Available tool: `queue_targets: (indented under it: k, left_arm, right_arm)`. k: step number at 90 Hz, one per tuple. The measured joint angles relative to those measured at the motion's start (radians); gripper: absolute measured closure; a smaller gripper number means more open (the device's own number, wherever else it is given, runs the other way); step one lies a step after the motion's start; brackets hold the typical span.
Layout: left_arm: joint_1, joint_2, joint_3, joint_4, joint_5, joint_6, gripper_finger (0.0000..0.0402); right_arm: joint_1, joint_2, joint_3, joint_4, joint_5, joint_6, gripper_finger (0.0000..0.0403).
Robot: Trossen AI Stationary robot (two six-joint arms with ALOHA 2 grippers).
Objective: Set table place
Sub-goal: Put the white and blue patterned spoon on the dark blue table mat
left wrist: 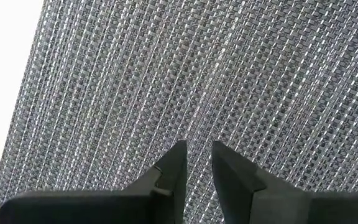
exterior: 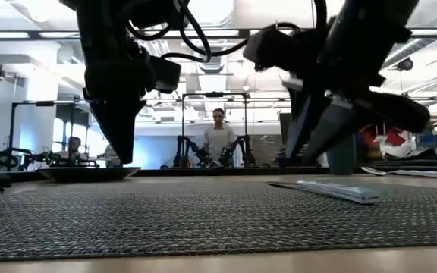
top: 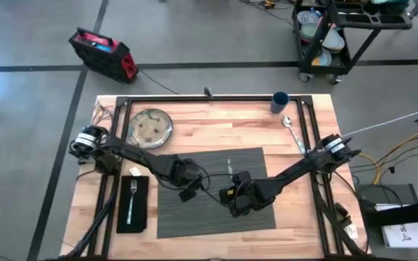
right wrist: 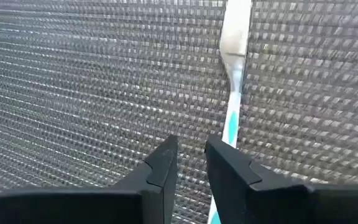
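Both arms are dark, near-black, built of slim links joined by chunkier joint housings. The left arm (top: 133, 154) ends in a silvery-banded cylinder at its base; the right arm (top: 296, 171) carries a matching cylinder with a white band. Loose black cables loop around each wrist, and a small yellow patch shows near the right one. The left gripper (left wrist: 197, 163) has two matte black, wedge-shaped fingers with flat inner faces; the right gripper (right wrist: 191, 160) looks the same, angular and plain.
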Motion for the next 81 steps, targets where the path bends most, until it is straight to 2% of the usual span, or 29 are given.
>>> queue_targets:
  k: [24, 46, 55, 68, 81]
  left_arm:
    - [0.006, -0.183, 0.017, -0.008, -0.05, 0.017, 0.0342]
    - [0.018, -0.407, 0.023, -0.019, -0.134, 0.02, 0.0342]
    - [0.019, -0.48, 0.021, -0.02, -0.21, 0.026, 0.0342]
    - [0.021, -0.542, 0.017, -0.022, -0.303, 0.027, 0.0342]
    - [0.021, -0.565, 0.016, -0.007, -0.327, 0.027, 0.0342]
  right_arm:
    - [-0.002, -0.082, 0.047, -0.107, 0.074, -0.114, 0.0343]
    - [-0.045, -0.22, 0.123, -0.246, 0.141, -0.364, 0.0335]
    - [-0.072, -0.291, 0.146, -0.29, 0.165, -0.477, 0.0337]
    - [-0.115, -0.394, 0.159, -0.296, 0.209, -0.589, 0.0353]
    - [-0.147, -0.478, 0.161, -0.301, 0.254, -0.653, 0.037]
